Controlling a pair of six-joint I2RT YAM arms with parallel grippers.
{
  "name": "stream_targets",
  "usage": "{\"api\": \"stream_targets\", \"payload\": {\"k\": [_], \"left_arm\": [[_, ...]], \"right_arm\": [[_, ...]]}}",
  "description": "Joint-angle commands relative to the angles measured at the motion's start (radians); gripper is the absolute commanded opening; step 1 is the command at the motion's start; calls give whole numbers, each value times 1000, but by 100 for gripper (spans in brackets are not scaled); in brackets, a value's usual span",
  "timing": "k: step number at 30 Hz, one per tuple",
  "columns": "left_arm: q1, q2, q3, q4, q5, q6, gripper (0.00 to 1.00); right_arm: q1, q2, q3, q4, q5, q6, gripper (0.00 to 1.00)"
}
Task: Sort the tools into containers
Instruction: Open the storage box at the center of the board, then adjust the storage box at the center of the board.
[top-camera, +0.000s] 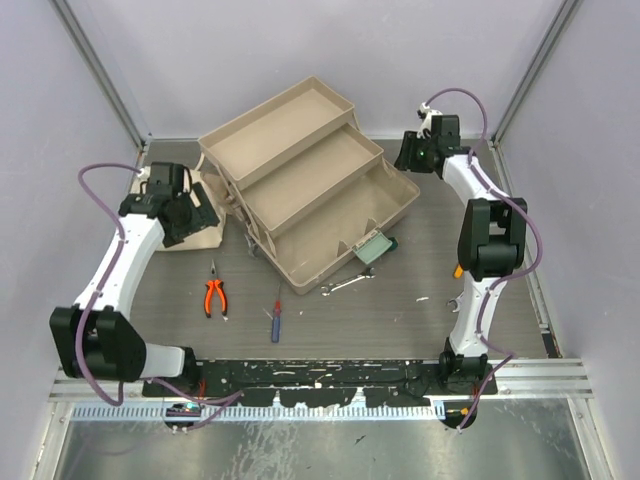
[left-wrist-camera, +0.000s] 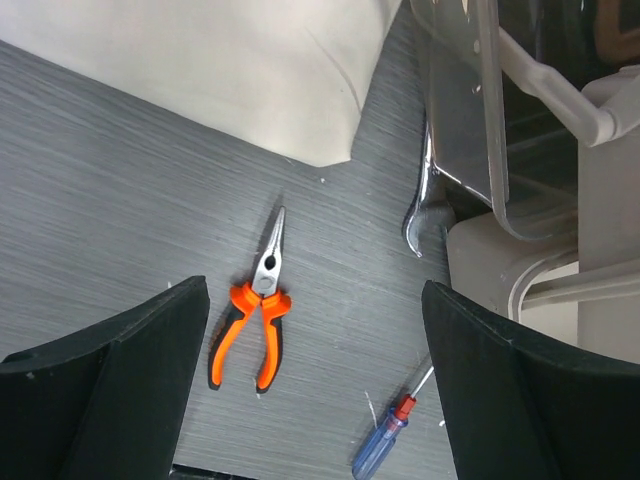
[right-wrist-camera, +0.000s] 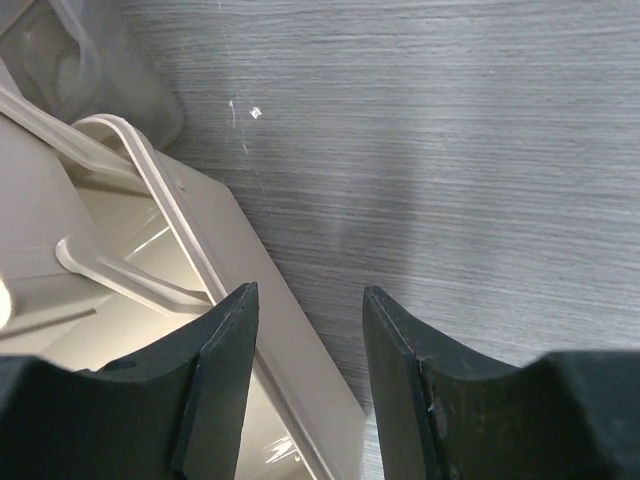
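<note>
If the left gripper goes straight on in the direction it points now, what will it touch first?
Probably the pliers, or the table right beside them. In the wrist view they lie flat ahead of the left gripper, between its open jaws. Depth is unclear, but nothing else shows in that line.

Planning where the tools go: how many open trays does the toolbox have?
3, stepped: shallow tan plastic top tray farthest back, middle tray, deeper bottom tray nearest the arms. None seems hidden.
</note>
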Motion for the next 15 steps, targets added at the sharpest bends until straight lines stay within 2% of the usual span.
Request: {"api": "stream_targets", "payload": {"k": [1, 6, 9, 15], "left_arm": [[9, 52, 15, 70, 92, -7, 88], [9, 131, 30, 86, 92, -7, 88], [9, 181, 50, 90, 90, -7, 83], [9, 272, 100, 77, 71, -20, 81]], "right_arm": [[-2, -18, 62, -17, -72, -37, 52], [-3, -72, 11, 21, -34, -36, 52], [-3, -115, -19, 38, -16, -38, 52], [-3, -159, -86, 73, -98, -48, 54]]}}
